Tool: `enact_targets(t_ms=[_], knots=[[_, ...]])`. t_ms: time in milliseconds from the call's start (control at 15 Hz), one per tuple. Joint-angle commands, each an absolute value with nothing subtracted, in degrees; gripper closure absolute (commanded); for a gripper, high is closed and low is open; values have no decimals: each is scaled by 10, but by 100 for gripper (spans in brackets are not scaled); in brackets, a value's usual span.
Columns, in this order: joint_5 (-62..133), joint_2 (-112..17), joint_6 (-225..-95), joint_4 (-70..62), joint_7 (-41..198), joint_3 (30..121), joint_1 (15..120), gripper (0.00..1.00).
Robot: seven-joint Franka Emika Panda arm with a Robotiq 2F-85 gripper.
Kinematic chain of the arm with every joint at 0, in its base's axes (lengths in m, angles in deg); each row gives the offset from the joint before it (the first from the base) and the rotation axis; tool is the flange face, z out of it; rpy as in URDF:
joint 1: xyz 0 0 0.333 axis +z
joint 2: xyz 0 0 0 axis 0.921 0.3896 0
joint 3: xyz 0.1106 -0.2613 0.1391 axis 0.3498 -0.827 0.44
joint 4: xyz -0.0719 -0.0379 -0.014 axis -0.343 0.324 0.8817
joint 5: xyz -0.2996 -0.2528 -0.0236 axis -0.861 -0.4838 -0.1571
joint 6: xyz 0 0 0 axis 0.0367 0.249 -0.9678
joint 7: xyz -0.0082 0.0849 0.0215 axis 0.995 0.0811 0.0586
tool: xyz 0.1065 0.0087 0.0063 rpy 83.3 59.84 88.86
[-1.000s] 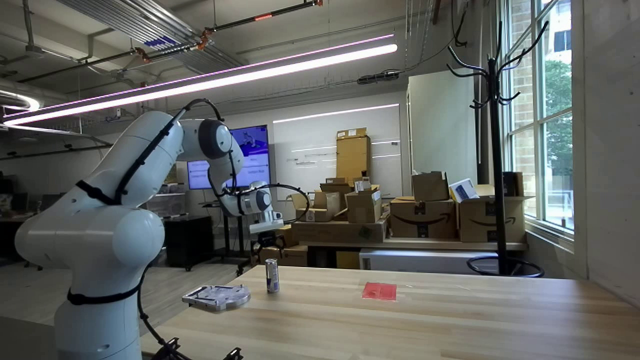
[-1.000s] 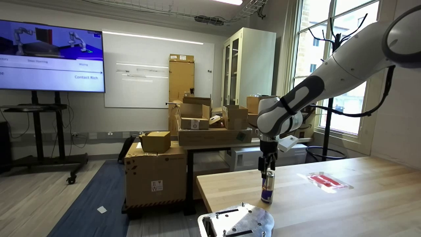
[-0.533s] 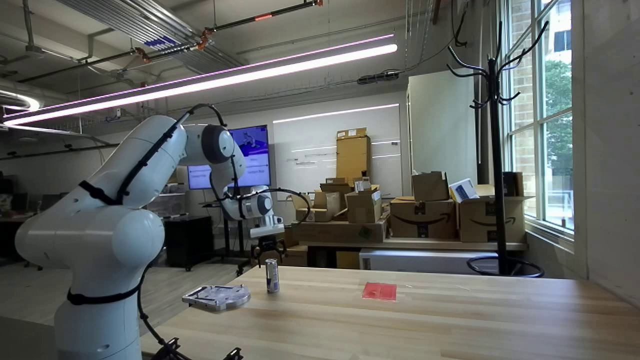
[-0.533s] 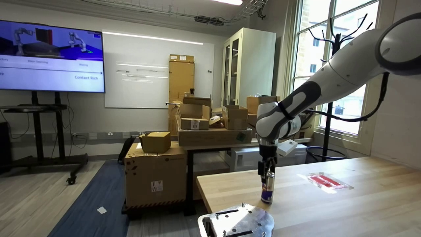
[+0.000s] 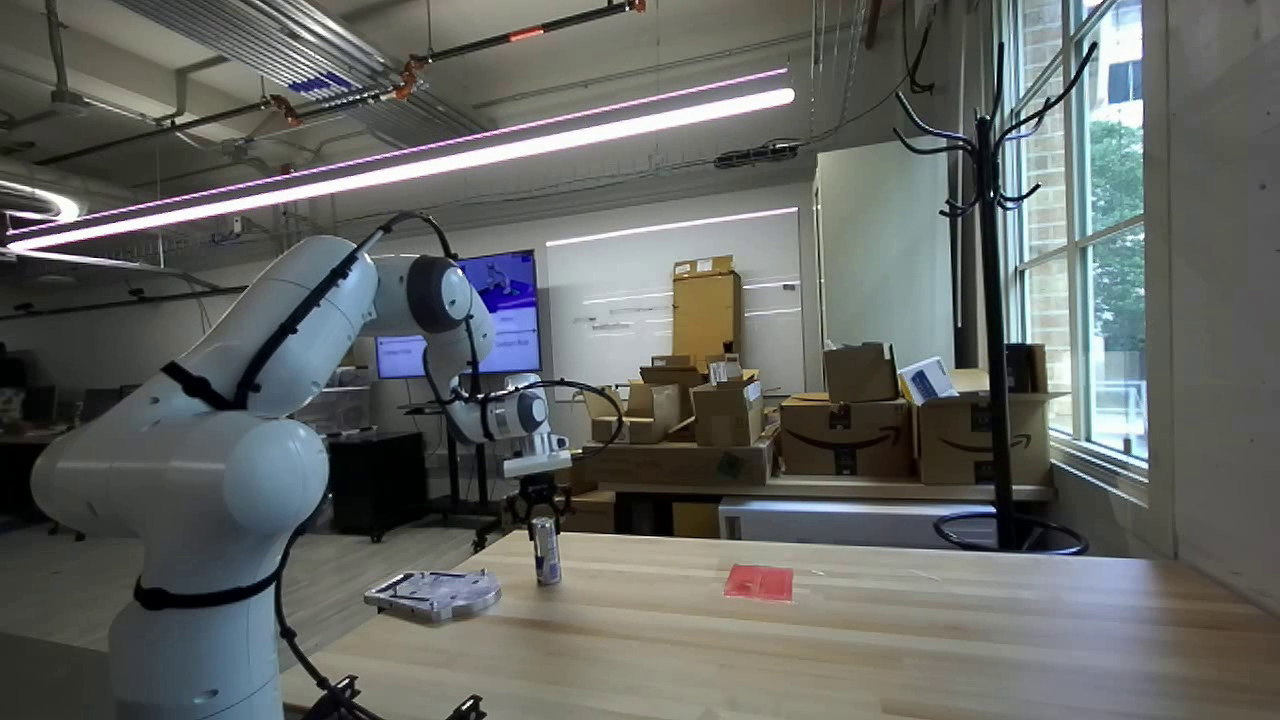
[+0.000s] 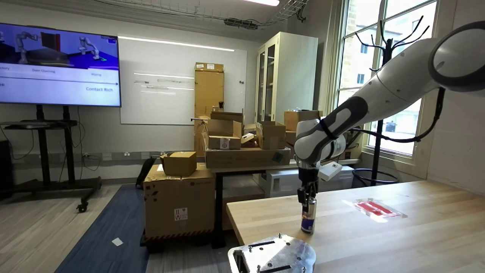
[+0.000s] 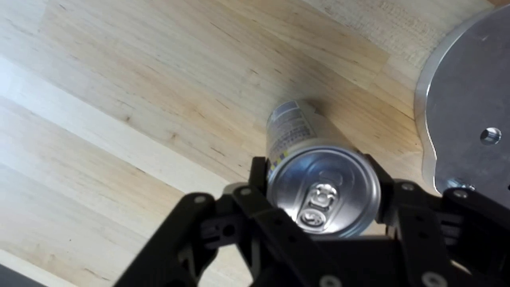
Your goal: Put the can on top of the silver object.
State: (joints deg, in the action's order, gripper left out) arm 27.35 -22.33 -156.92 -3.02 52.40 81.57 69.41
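Note:
The can (image 5: pixel 547 560) is slim, silver and blue, and stands nearly upright on the wooden table. My gripper (image 5: pixel 537 512) reaches down over its top in both exterior views. Seen from the wrist, the jaws are closed around the upper part of the can (image 7: pixel 293 121), one black finger (image 7: pixel 259 171) against each side, the lid and pull tab facing the camera. The silver object (image 6: pixel 280 250), a low flat metal plate with holes and slots, lies close by. Its rounded edge shows at the right of the wrist view, where the silver object (image 7: pixel 466 107) is apart from the can.
A flat red piece (image 5: pixel 760 582) lies farther along the table (image 5: pixel 900 650). The table's corner and edge are close to the can and the silver object. Cardboard boxes (image 6: pixel 223 140) are stacked behind, and a black coat rack (image 5: pixel 990 300) stands by the window.
The arm has come down a little over the can. Its fingers, spread wide before, have closed on the can, which has shifted very slightly. The silver object has stayed in place.

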Motion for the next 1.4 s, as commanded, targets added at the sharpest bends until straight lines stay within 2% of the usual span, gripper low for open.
enact_targets(t_ms=[0,867,1333], knots=[[280,-228,-1561,-22,510,830,681,66],[262,-380,-1577,-141,518,845,709,67],[241,-395,-1567,-187,526,875,765,67]])
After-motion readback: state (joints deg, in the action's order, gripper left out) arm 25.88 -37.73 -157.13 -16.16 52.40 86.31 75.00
